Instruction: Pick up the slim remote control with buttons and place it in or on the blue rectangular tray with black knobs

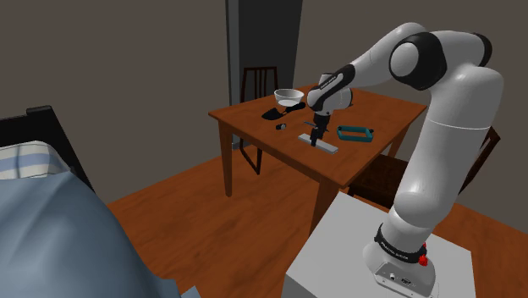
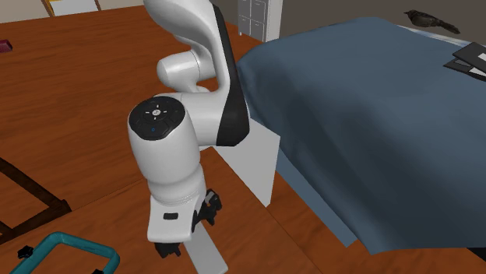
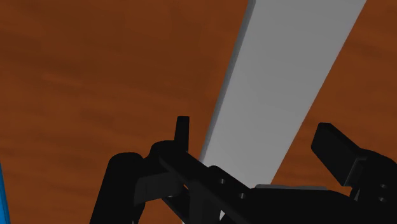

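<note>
Shoulder view: the gripper (image 1: 316, 132) hangs low over the wooden table (image 1: 389, 110), directly above the slim grey remote (image 1: 326, 146). The remote lies flat, its long axis running from under the hand toward the table's near edge. The blue tray (image 1: 355, 133) with black knobs sits near it on this view's right, not touching it.

Second exterior view: looking down past the arm, the remote shows as a grey strip reaching out from beneath the hand toward the bottom edge. The tray's corner lies to this view's left with bare wood between, so the carry looks like a short sideways move, across the remote's length rather than along it.

Wrist view: this gives what the other two cannot. The two black fingers (image 3: 182, 130) stand apart, one on each side of the remote's narrow width, with a strip of wood showing between each finger and the remote's edge. The gripper is spread and grips nothing. The remote is drawn plain grey, with no buttons. I judge the grasp needs only a little descent, then a squeeze across the width
</note>
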### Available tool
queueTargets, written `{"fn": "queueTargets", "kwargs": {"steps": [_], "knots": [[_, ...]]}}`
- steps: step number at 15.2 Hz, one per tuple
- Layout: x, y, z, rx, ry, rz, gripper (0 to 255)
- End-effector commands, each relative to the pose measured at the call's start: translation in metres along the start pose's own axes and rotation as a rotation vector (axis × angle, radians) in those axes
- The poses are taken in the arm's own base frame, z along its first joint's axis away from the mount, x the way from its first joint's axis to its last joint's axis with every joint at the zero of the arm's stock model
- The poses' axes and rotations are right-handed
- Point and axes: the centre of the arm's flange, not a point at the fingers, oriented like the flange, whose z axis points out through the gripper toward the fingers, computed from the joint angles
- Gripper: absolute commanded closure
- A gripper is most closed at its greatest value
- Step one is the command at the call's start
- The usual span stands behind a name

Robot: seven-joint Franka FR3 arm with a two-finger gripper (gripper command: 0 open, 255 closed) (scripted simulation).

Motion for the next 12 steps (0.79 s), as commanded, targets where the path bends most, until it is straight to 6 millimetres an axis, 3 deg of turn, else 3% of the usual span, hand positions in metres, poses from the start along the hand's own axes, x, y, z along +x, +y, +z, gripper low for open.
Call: {"fn": "queueTargets", "kwargs": {"steps": [1,5,6,12], "knots": [[0.0,0.0,0.0008,0.0,0.0,0.0,0],[0.0,0.0,0.0008,0.0,0.0,0.0,0],[0.0,0.0,0.0008,0.0,0.0,0.0,255],[0.0001,0.0001,0.0007,0.0,0.0,0.0,255]]}}
